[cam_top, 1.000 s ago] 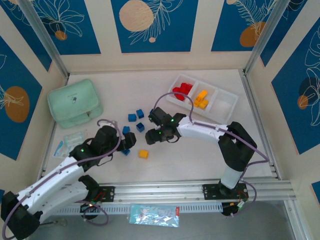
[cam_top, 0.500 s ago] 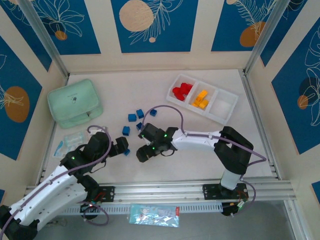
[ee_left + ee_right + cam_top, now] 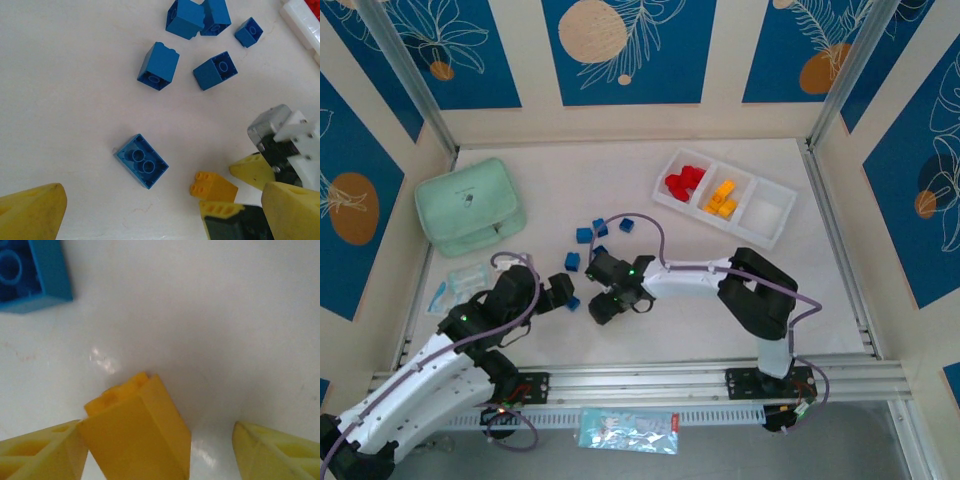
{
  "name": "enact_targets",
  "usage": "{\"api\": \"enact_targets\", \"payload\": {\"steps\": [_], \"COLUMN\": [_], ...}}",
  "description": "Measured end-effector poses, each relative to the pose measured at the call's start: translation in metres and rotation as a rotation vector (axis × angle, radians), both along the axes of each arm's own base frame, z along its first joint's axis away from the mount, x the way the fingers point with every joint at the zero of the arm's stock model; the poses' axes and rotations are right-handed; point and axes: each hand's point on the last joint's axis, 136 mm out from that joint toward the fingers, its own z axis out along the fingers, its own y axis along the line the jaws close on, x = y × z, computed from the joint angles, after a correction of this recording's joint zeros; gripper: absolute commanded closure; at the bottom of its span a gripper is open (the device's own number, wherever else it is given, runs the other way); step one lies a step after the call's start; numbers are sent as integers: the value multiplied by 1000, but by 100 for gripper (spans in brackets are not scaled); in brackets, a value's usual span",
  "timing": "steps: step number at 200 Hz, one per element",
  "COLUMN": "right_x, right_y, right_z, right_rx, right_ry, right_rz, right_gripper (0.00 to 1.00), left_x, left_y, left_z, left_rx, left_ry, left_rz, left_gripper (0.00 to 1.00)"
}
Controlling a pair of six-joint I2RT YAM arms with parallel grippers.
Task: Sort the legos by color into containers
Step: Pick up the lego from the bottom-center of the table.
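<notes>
In the right wrist view, a yellow-orange lego (image 3: 137, 435) lies on the white table between my right gripper's (image 3: 157, 455) open fingers. It touches the left finger (image 3: 42, 452) and stands apart from the right one. In the top view that gripper (image 3: 603, 305) is low over the table. My left gripper (image 3: 565, 292) is open and empty just to its left, with a flat blue lego (image 3: 142, 161) ahead of it. Several blue legos (image 3: 584, 235) lie scattered behind. The white tray (image 3: 672, 205) holds red legos (image 3: 683, 181), yellow-orange legos (image 3: 722, 198) and an empty compartment (image 3: 767, 213).
A mint green zip case (image 3: 470, 205) sits at the back left. A clear plastic bag (image 3: 460, 280) lies beside my left arm. The two grippers are close together. Walls enclose the table on three sides.
My right gripper has swung left and toward the near edge, coming down round the yellow-orange lego. My left arm has drawn back a little.
</notes>
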Motion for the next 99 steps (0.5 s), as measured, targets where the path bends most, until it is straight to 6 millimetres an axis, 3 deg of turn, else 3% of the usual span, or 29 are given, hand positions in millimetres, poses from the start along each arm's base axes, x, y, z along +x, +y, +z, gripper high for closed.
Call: {"api": "enact_targets", "payload": {"steps": [99], "right_x": [8], "right_y": [-1], "right_z": [-6], "right_rx": [-49], "right_ry": [-34], "right_rz": [6], "right_gripper": [68], "left_x": [1], "left_y": [2], "left_z": [1], "left_rx": [6], "left_ry": [-6], "left_rz": [8], "left_gripper": [1]}}
